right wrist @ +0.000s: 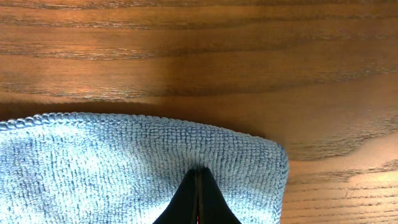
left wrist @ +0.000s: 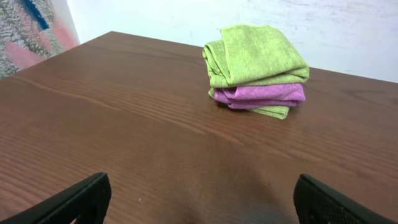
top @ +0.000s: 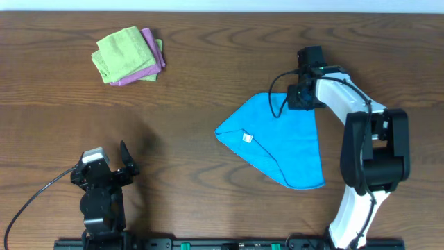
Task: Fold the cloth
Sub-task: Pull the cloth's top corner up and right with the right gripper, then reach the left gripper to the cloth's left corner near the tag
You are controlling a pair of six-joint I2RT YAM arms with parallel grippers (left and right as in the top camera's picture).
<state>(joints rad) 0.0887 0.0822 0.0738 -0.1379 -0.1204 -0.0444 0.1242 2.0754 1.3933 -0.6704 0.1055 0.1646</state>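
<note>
**Right end effector** [right wrist: 198,182]: two dark fingers pressed together with only a hairline between them, clenched on the pile of the bright blue soft microfibre cloth [right wrist: 124,168] just inside one rounded corner. The overhead view places it at the far tip of that cloth, with the white-and-black right arm running back to the near right edge of the table.

**Bright blue microfibre cloth** [top: 281,142]: lies flat on the right half of the dark brown wood-grain table [top: 208,69] in a rough triangle. One point is under the right end effector, one point faces left, and the widest part lies toward the near right. A stitched hem runs along the far edge in the right wrist view. A small white tag [top: 246,137] sits on top near the left point.

**Left end effector** [left wrist: 199,202]: released, with its two black fingertips wide apart at the bottom corners of its own wrist view, above bare table. It is at the near left, well apart from the blue cloth.

**Lime-green folded cloth** [top: 125,52]: far left of the table, stacked with a **pink-purple folded cloth** [top: 149,61]. The left wrist view shows green layers both above and below the purple one.
</note>
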